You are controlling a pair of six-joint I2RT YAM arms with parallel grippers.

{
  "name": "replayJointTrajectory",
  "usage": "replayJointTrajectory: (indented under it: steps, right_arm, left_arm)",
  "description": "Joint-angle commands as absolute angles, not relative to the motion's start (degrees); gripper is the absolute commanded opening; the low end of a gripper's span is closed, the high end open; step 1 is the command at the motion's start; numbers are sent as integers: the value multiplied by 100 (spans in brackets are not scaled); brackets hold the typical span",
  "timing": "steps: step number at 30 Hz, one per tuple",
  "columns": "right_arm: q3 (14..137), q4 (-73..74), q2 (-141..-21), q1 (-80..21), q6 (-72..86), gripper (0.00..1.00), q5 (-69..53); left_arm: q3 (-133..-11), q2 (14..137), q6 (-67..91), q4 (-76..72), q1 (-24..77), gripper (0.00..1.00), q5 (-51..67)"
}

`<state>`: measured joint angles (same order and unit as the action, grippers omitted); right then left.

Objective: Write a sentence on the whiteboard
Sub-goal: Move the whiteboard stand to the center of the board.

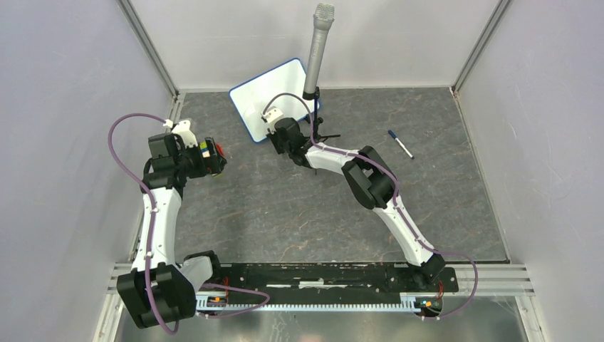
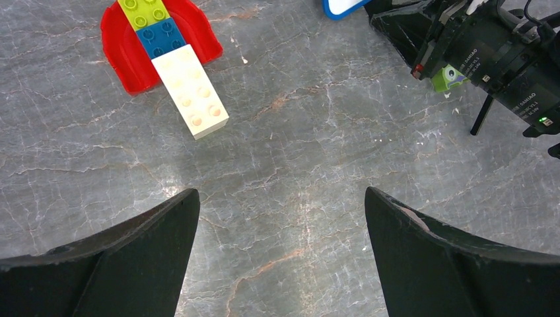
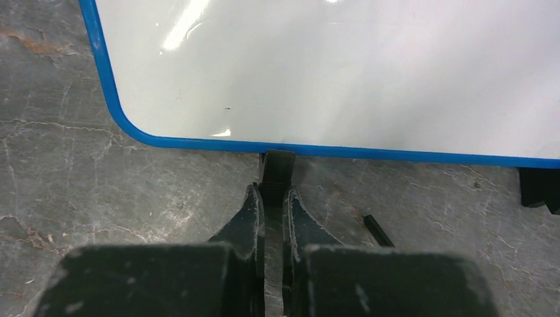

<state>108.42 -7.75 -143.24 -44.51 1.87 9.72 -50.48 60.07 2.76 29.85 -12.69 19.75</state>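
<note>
The task is at its opening step: the whiteboard (image 3: pixel 330 66) is being secured, and no writing has begun. It lies at the far side of the table (image 1: pixel 285 214), turned at an angle, just to the left of a microphone (image 1: pixel 318 50) on a small stand. The part of its white face that the right wrist view shows is blank, so none of the sentence is there yet.

The right end effector (image 3: pixel 272 195) sits at the board's near, blue-edged side. Its two fingers are closed, and they appear to pinch a small black foot (image 3: pixel 277 170) that sticks out from under that edge. A second foot (image 3: pixel 538 188) shows further along the same edge.

The left end effector (image 2: pixel 280 191) hovers with its fingers spread wide and holds nothing. It is above bare table, near a red piece (image 2: pixel 125 53) carrying a row of toy bricks (image 2: pixel 178 72).

A marker (image 1: pixel 400 144) lies on the table to the right, well apart from the board and from both arms.

The grip on the foot looks meant either for pulling the board into a better position or for steadying it. After that, one arm must fetch the marker. The right arm is the nearer one, but it would first have to let go of the foot. The thin foot gives little to hold, so any pull should be slow and level, or the board may slip free or swing into the microphone stand.
</note>
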Motion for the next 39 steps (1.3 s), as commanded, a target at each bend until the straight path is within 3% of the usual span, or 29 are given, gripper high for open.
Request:
replayJointTrajectory:
  steps: [1, 27, 39]
  right_arm:
    - [10853, -1031, -14106, -4616, 51, 0, 509]
    - [8434, -956, -12295, -5584, -901, 0, -432]
    - [9032, -529, -12695, -5788, -1267, 0, -794]
  left_arm:
    - [-5027, 6026, 475, 2769, -1301, 100, 1952]
    - [-5212, 5894, 780, 2933, -1779, 100, 1645]
    - [-5203, 5867, 800, 2927, -1945, 100, 1732]
